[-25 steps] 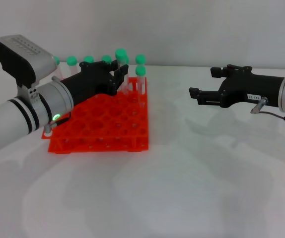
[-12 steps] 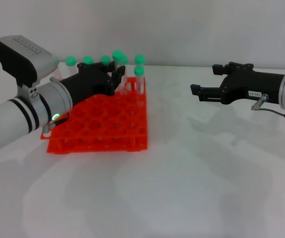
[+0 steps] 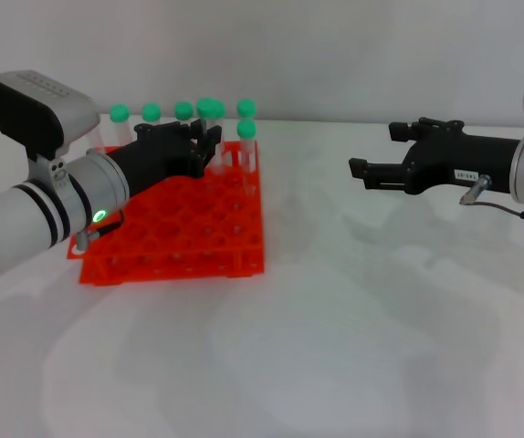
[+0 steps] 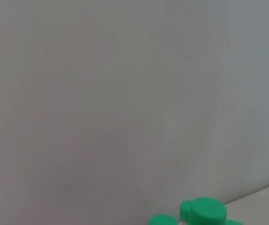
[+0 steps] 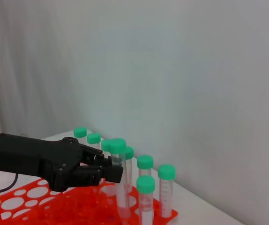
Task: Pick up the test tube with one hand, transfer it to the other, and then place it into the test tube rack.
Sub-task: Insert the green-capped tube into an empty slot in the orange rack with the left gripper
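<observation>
The orange-red test tube rack (image 3: 180, 233) stands on the white table at the left. My left gripper (image 3: 209, 139), on the green-lit arm, is over the rack's far rows and shut on a green-capped test tube (image 3: 210, 107) held upright. In the right wrist view that gripper (image 5: 112, 169) clamps the tube (image 5: 120, 187) below its cap, and the tube's lower end reaches down to the rack's top tier (image 5: 41, 206). My right gripper (image 3: 376, 151), on the blue-lit arm, is open and empty, well to the right of the rack.
Several other green-capped tubes (image 3: 246, 128) stand in the rack's back rows, close around the held one. Their caps (image 4: 202, 212) show at the edge of the left wrist view. A grey wall runs behind the table.
My left gripper has shifted left with the tube, and the rack and its tubes have shifted left with it. The right gripper has barely moved and stays open.
</observation>
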Controlling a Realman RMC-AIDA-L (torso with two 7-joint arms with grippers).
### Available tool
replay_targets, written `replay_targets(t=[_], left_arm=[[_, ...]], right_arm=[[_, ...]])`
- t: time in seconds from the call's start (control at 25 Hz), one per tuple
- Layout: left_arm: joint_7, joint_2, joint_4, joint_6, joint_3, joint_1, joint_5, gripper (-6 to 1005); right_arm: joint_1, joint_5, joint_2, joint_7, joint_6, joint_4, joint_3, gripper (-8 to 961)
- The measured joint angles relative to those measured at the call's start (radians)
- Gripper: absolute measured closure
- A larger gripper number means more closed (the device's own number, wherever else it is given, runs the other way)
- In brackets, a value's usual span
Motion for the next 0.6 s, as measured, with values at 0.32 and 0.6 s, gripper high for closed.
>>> replay_targets(t=[0.32, 0.6], left_arm=[[0.005, -0.004, -0.001, -0.026, -0.003, 0.0, -0.006, 803], [0.001, -0.005, 0.003, -0.047, -0.007, -0.004, -0.011, 631]], right_arm=[[0.003, 0.0, 0.0, 0.0, 0.001, 0.002, 0.0, 94], [0.003, 0.001, 0.001, 0.0, 0.002, 0.003, -0.001, 94]])
